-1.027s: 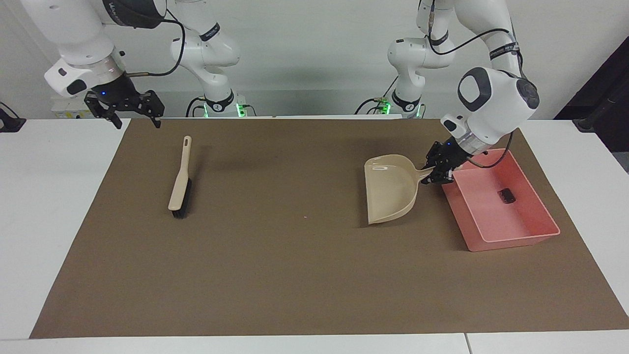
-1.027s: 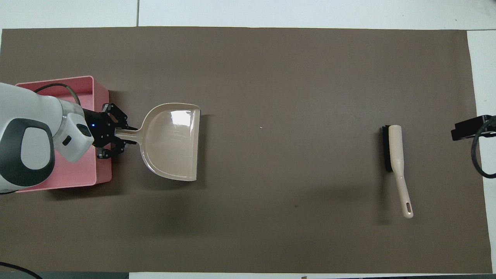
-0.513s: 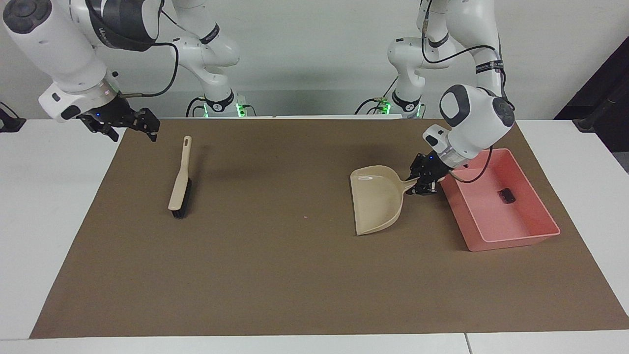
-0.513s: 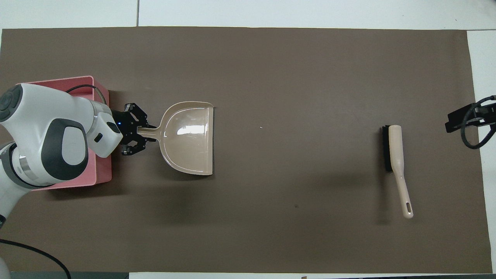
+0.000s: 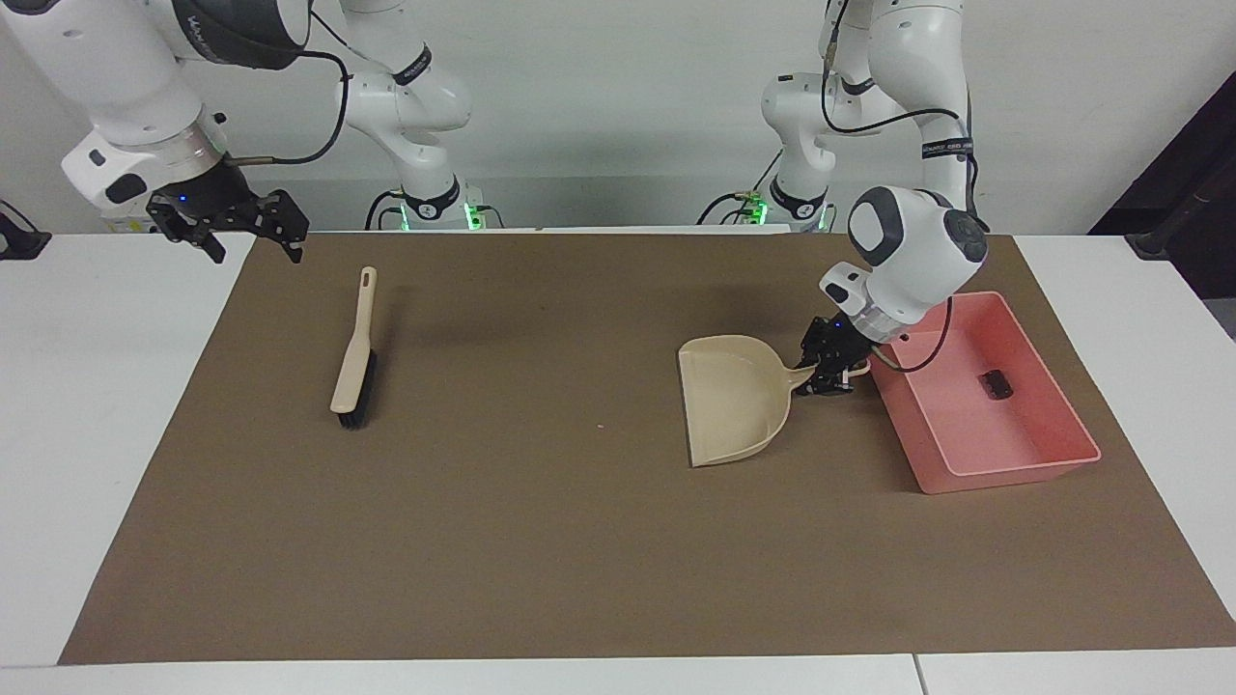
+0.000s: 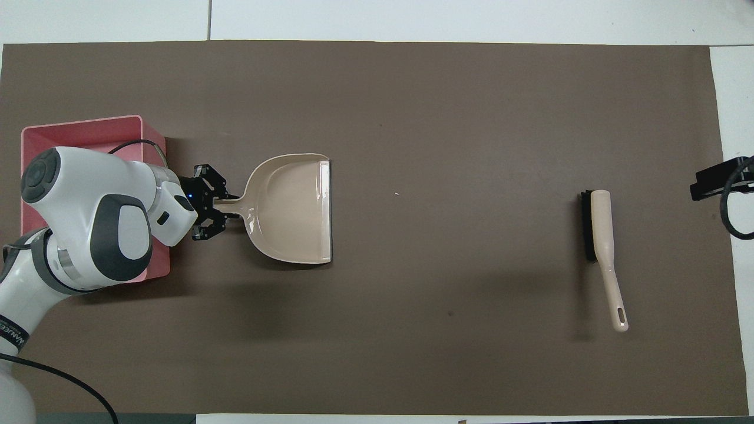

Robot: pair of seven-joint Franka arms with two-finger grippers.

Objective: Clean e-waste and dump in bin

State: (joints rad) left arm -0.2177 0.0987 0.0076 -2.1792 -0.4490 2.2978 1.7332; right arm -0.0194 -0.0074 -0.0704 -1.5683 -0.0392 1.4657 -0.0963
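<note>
My left gripper (image 5: 828, 372) is shut on the handle of the empty beige dustpan (image 5: 729, 401), which lies level and low over the mat beside the pink bin (image 5: 1024, 473). In the overhead view the left gripper (image 6: 215, 206) and dustpan (image 6: 291, 209) lie next to the bin (image 6: 82, 125), in plain sight. A small dark block (image 5: 996, 384) lies inside the bin. The white block with orange and green marks is out of view. My right gripper (image 5: 227, 232) is open and empty, raised over the mat's edge at the right arm's end.
A beige hand brush (image 5: 353, 347) with black bristles lies on the brown mat (image 5: 541, 541) toward the right arm's end; it also shows in the overhead view (image 6: 602, 235). A tiny pale speck (image 5: 600, 425) lies mid-mat.
My left gripper has carried the dustpan away from the bin toward the middle of the mat and levelled it low. My right gripper has shifted slightly and stays raised.
</note>
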